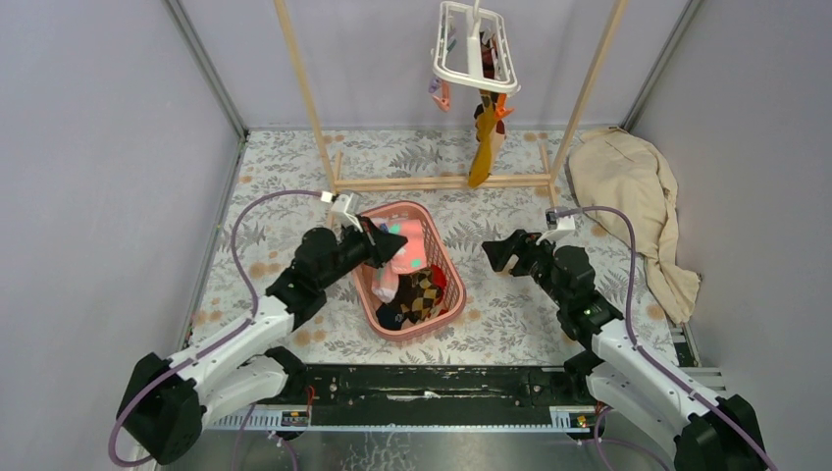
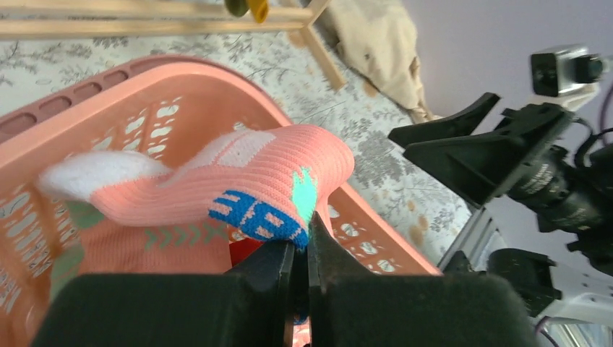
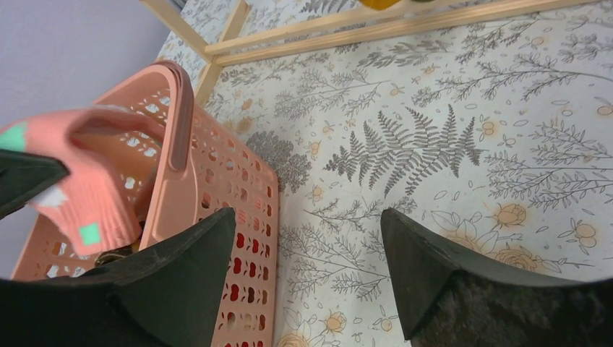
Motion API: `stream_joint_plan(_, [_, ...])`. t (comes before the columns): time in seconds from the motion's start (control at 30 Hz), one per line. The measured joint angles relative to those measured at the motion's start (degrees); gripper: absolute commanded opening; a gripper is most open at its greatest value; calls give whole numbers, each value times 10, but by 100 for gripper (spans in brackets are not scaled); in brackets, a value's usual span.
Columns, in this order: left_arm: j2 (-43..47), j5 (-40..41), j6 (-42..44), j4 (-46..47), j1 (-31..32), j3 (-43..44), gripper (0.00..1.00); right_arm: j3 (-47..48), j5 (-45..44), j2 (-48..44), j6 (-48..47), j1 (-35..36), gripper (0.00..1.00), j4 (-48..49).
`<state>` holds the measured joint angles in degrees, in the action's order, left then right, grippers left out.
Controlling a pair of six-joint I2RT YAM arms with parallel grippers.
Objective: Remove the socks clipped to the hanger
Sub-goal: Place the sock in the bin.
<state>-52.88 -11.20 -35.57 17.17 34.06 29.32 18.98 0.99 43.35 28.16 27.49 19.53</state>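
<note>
The left gripper [image 2: 301,249] is squeezed tight on a pink sock [image 2: 253,181] with blue and green marks. It holds the sock by one edge, right over the pink basket [image 1: 453,285] in the middle of the bench [image 1: 510,314]. It looks like the sock is there so it can drop in with the other socks [image 1: 422,294] lying at the bottom. The right gripper [image 3: 308,224] has its jaws wide apart and holds nothing. It is raised above the bench, just beside the basket at its 3 o'clock side, and points toward 12 o'clock. That seems a good spot to reach up from next. The white hanger [image 1: 476,49] hangs at 12 o'clock from the top of the wooden rack [image 1: 442,182]. A yellow sock [image 1: 483,152] dangles from its clips, with at least one more sock close beside it, so the job is not done yet. A big beige cloth [image 1: 633,196] lies at 2 o'clock, well apart from the basket.
</note>
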Motion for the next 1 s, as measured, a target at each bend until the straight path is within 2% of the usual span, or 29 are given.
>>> stream_joint_plan(0.07, [-32, 19, 3, 10, 7, 0, 8, 0, 7, 9, 2, 0, 82, 0])
stream_joint_plan(0.2, [-92, 60, 14, 30, 16, 2, 38, 0, 16, 23, 2, 0, 82, 1])
stream_joint_plan(0.27, [-123, 82, 24, 27, 17, 7, 50, 0, 17, 28, 2, 0, 82, 4])
stream_joint_plan(0.37, [-153, 108, 35, 21, 19, 15, 57, 0, 17, 31, 2, 0, 83, 4])
stream_joint_plan(0.47, [-161, 121, 42, 21, 19, 22, 71, 0, 16, 31, 2, 0, 83, 5])
stream_joint_plan(0.57, [-157, 123, 49, 21, 21, 33, 74, -3, 16, 32, 2, 0, 83, 9])
stream_joint_plan(0.63, [-148, 124, 53, 19, 25, 38, 88, -5, 15, 36, 1, 0, 83, 12])
stream_joint_plan(0.67, [-138, 125, 57, 16, 29, 38, 92, -7, 15, 38, 1, 0, 83, 14])
stream_joint_plan(0.77, [-101, 136, 66, -2, 44, 38, 93, -15, 15, 41, 2, 0, 83, 23])
stream_joint_plan(0.9, [-55, 156, 71, -18, 65, 38, 90, -29, 15, 42, 2, 0, 83, 33])
stream_joint_plan(0.97, [-37, 169, 74, -27, 76, 38, 85, -30, 16, 44, 3, 0, 83, 35])
stream_joint_plan(1.0, [-29, 174, 75, -31, 81, 38, 79, -30, 16, 44, 4, 0, 82, 36])
